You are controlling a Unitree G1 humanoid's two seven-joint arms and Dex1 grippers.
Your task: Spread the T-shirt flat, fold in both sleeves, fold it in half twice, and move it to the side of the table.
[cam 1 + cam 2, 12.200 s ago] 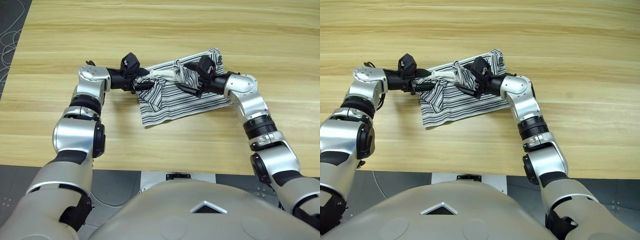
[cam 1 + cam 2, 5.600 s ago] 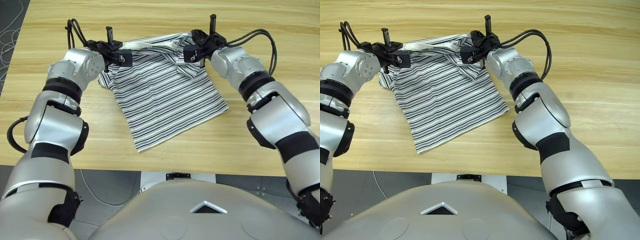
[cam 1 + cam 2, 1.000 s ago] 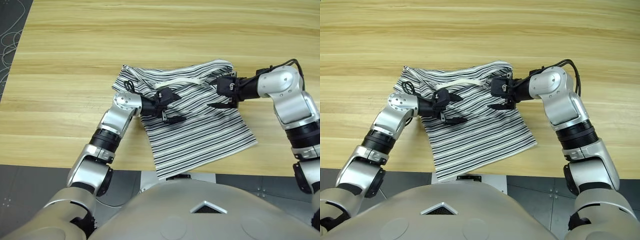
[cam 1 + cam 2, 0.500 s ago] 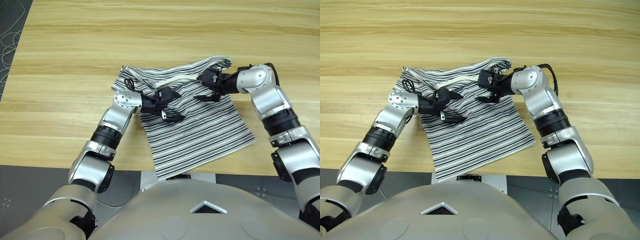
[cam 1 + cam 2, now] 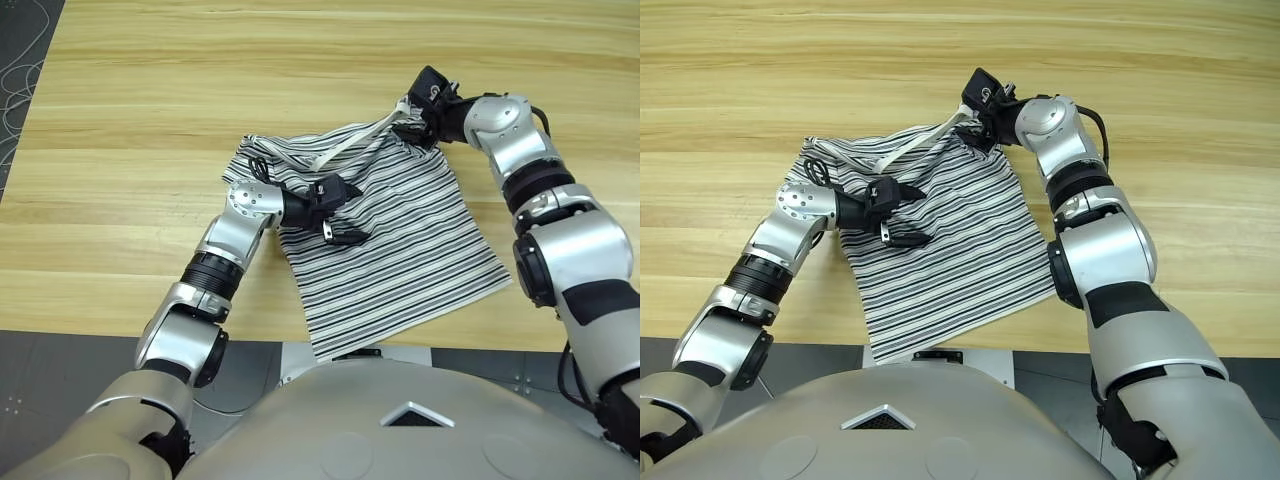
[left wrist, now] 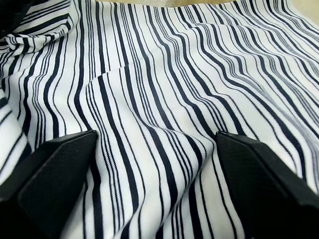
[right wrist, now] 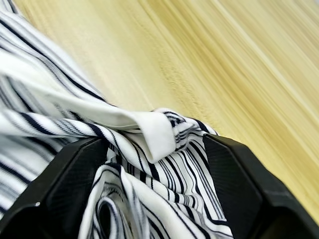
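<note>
1 T-shirt [image 5: 400,250], left jaws above, right jaws pinching

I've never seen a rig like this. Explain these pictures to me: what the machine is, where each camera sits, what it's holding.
This is a humanoid robot with two arms, each ending in a two-finger gripper. Two pictures come from cameras in its head, looking down over its arms; the other two come from a camera on each wrist. On the wooden table lies a striped T-shirt, partly spread. The left gripper sits open over the shirt, left of its middle. The right gripper pinches bunched cloth at the shirt's far right corner.
</note>
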